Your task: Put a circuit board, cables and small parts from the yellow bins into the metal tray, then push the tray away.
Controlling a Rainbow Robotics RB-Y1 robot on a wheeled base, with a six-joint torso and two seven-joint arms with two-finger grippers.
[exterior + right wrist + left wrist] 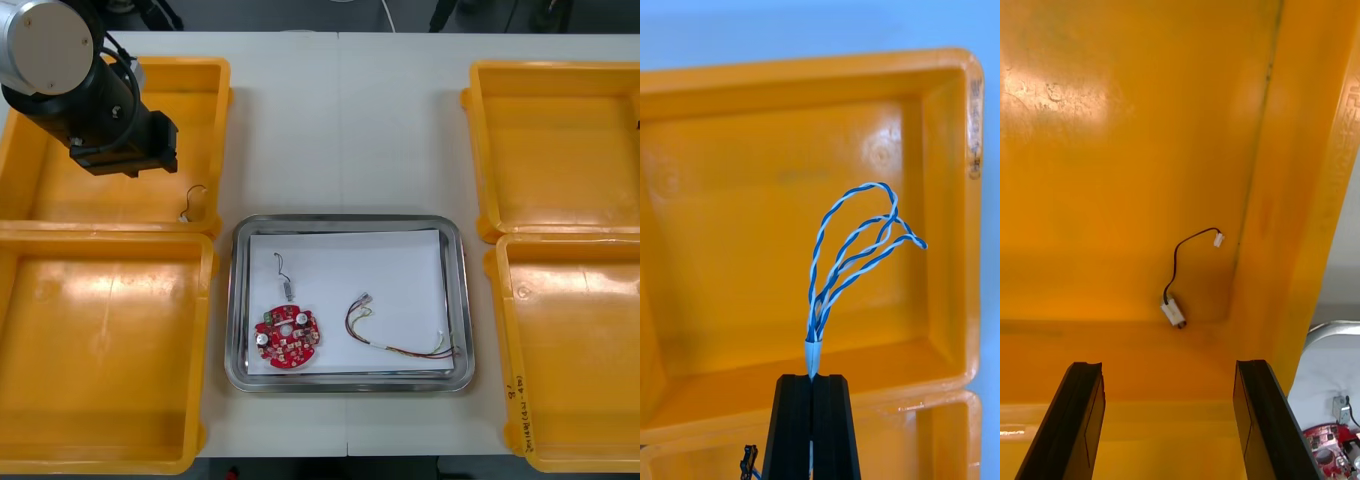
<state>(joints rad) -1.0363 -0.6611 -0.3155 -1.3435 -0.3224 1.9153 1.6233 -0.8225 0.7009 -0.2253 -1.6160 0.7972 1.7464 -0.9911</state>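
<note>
The left claw (1166,366) hangs released over a yellow bin (40,180) at ten o'clock of the metal tray (345,222) — a black cable (1175,266) lies in that bin's corner. The right claw (812,377) grips a blue and white cable (815,322), over another bin (730,225).

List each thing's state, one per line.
Left pincer: open, over the far left yellow bin.
Right pincer: shut on the blue and white cable.
Black cable: loose in that bin's corner.
Blue and white cable: held by one end, looped.
Circuit board: flat in the metal tray.
Red and yellow cable: in the tray.
Small metal part: in the tray.
</note>
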